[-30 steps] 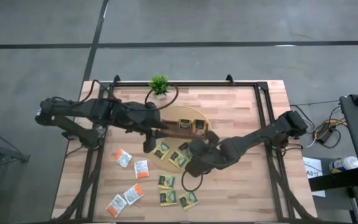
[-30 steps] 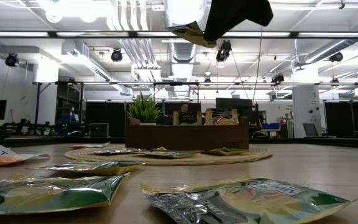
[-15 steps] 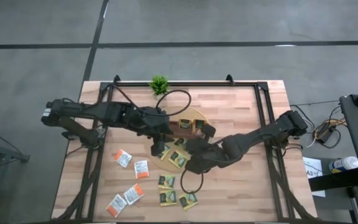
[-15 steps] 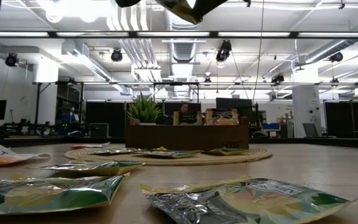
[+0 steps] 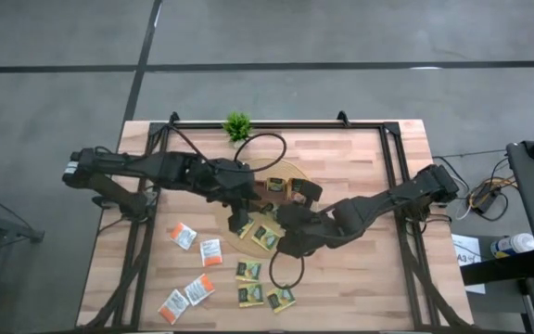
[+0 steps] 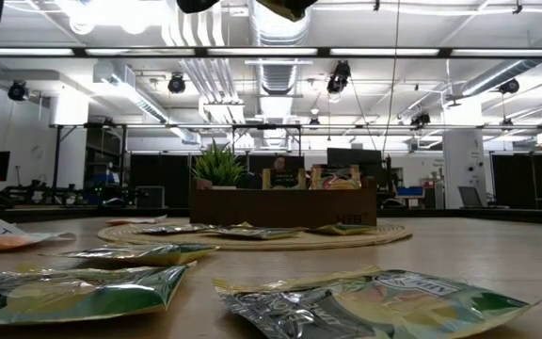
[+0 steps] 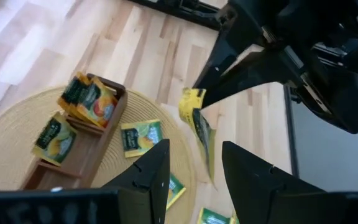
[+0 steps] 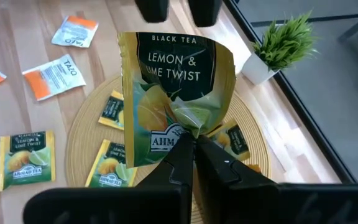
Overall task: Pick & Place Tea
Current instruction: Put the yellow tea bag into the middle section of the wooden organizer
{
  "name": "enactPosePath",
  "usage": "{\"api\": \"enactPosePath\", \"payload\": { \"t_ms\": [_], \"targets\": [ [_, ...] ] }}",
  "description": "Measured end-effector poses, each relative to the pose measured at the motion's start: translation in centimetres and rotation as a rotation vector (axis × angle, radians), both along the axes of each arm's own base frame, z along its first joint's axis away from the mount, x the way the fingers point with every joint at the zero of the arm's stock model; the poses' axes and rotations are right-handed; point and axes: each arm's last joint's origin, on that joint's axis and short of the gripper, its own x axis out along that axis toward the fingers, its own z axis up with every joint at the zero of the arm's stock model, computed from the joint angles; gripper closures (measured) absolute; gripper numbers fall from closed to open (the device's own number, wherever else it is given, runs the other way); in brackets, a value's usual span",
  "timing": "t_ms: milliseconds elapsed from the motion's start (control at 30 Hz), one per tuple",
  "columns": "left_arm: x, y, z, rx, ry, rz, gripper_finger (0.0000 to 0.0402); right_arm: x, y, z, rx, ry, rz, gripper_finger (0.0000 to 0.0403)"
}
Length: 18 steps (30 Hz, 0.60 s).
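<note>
Green-and-yellow paper tea sachet [image 8: 176, 99] sits pinched in my right gripper [image 8: 194, 146] fingers above the round woven mat [image 8: 82, 134]; my left gripper [image 7: 194, 168] fingers gape, empty, just beside it.

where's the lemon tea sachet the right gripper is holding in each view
High view: hidden between the two grippers above the round mat.
Low view: only a corner of the lemon sachet at the top edge.
Left wrist view: edge-on at centre, pinched by the right gripper.
Right wrist view: fills the centre.
Shared landmark: the potted plant, also and.
</note>
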Motion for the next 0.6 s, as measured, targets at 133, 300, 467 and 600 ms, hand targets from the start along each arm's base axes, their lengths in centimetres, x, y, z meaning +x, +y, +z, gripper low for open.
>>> {"api": "enactPosePath", "payload": {
  "t_ms": [133, 300, 467, 600],
  "targets": [
    [0.1, -0.1, -0.1, -0.008, 0.005, -0.008, 0.0261, 0.0, 0.0, 0.0, -0.005, -0.007, -0.005, 0.0394],
    [0.7, -0.2, -0.8, -0.021, 0.029, -0.026, 0.0262, 0.1, 0.0, 0.1, -0.006, -0.022, -0.009, 0.0394],
    [1.6, -0.4, -1.6, -0.033, 0.061, -0.046, 0.0262, 0.3, -0.1, 0.2, -0.009, -0.038, -0.012, 0.0394],
    [2.0, -0.4, -2.0, -0.032, 0.071, -0.046, 0.0262, 0.3, -0.1, 0.2, -0.009, -0.037, -0.014, 0.0394]
  ]
}}
